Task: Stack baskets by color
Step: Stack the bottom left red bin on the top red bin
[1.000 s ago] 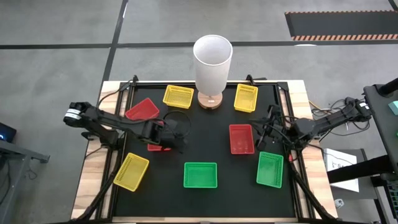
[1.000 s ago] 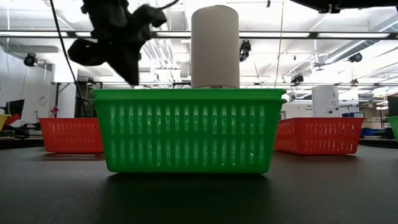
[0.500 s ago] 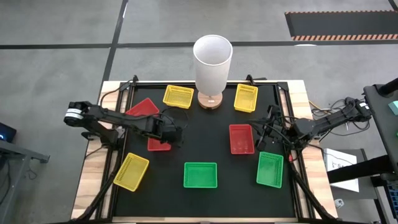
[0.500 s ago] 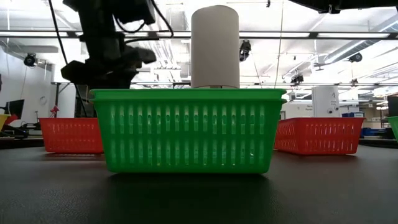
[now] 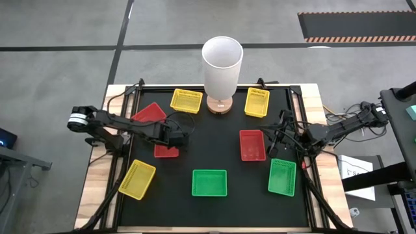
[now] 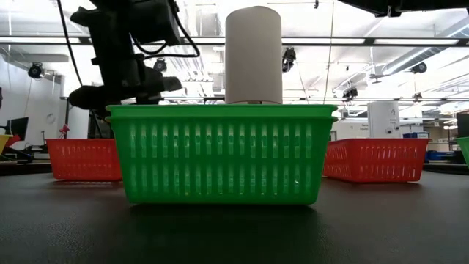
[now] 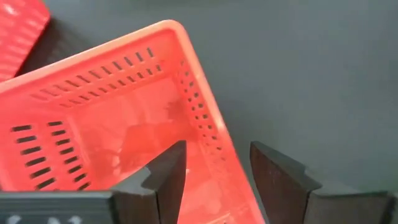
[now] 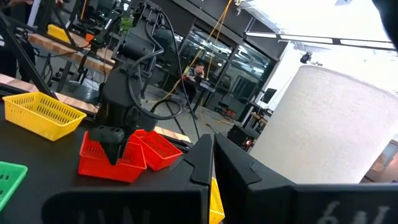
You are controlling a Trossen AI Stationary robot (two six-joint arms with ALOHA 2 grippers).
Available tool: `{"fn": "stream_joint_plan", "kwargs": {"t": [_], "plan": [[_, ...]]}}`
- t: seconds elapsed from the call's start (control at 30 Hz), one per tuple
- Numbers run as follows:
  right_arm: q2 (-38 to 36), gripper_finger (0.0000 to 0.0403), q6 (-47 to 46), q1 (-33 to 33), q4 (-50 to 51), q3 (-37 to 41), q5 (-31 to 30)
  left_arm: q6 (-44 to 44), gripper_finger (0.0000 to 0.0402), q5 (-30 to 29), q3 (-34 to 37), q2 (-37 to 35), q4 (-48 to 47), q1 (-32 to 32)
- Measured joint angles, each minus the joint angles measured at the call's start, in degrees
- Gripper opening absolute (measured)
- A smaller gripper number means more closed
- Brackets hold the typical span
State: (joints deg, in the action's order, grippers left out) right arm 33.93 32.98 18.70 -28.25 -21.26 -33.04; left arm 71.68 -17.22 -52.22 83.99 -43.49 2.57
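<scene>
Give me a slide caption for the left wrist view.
Left hand open astride the rim of a red basket on the black mat.

The high view looks straight down on the whole worktop [image 5: 214, 156], while the low view sits at its surface, close behind a green basket [image 6: 222, 152], facing the room. Both wrist views share the red basket [image 7: 112, 124] beside the left gripper [image 8: 112, 142].

My left gripper [image 5: 177, 138] points down with its fingers apart. My right gripper [image 5: 278, 140] waits, squeezed tight.
</scene>
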Motion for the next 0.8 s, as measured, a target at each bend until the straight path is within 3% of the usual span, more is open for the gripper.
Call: {"fn": "stream_joint_plan", "kwargs": {"t": [0.2,0.5,0.8], "plan": [[0.0,0.0009,-0.7,0.0,0.1,0.0,0.0,0.0,0.0162,-1.7,2.2,0.2,6.0,0.0],[0.0,0.0009,-0.6,0.0,0.3,0.0,0.0,0.5,0.0156,-1.9,3.0,0.3,5.9,0.0],[0.0,0.0009,-0.4,0.0,0.3,0.0,0.0,0.0,0.0068,-2.0,3.2,0.3,5.3,0.0]]}}
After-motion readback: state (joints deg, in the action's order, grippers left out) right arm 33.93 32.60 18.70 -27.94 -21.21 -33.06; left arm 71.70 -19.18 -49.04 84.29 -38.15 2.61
